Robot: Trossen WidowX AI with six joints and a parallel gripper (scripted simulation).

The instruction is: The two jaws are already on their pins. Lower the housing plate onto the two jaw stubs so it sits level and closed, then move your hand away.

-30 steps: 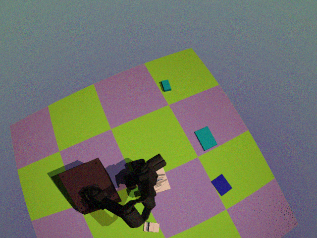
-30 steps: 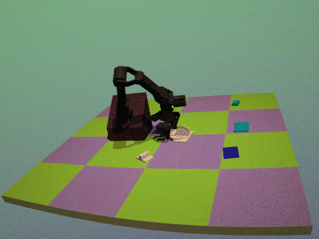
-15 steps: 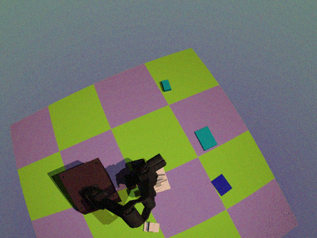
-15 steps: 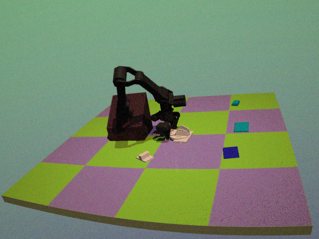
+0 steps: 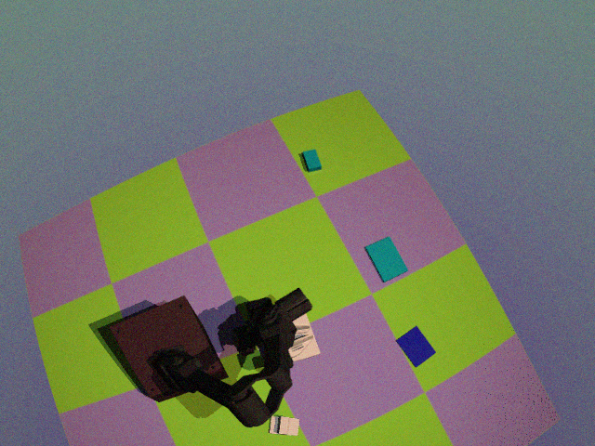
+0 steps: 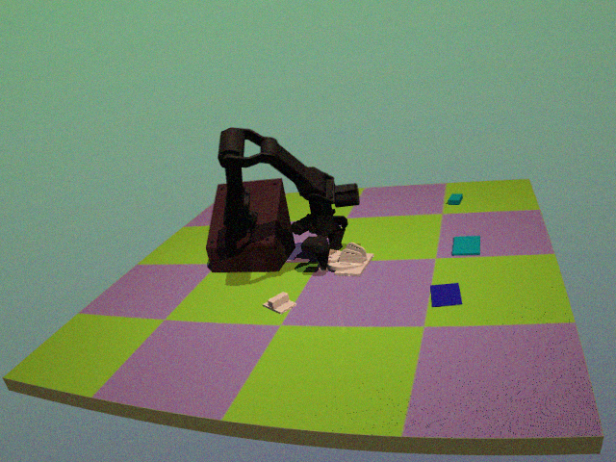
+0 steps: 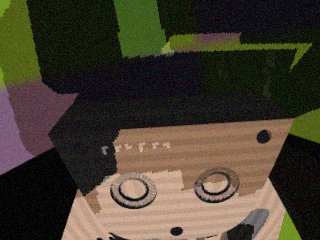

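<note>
The housing plate (image 7: 225, 150) is pale, with two ring marks and small dark holes, and fills the lower middle of the wrist view. My gripper (image 6: 332, 252) (image 7: 170, 143) is shut on it, with a black finger against each side. A flat pale base (image 5: 312, 351) (image 6: 352, 271) lies under and beside the hand. Curved, slotted pale ridges (image 6: 354, 254) rise from it. The stubs and pins are hidden by the hand and deep shadow. I cannot tell whether the plate touches the stubs or sits level.
A small pale piece with a ridge (image 5: 288, 426) (image 6: 278, 301) lies near the arm. A small teal block (image 5: 310, 160) (image 6: 454, 198), a flat teal block (image 5: 386, 259) (image 6: 466, 245) and a blue square (image 5: 416, 346) (image 6: 446, 295) lie away from the hand. The dark red arm mount (image 5: 163, 331) (image 6: 261, 209) stands behind.
</note>
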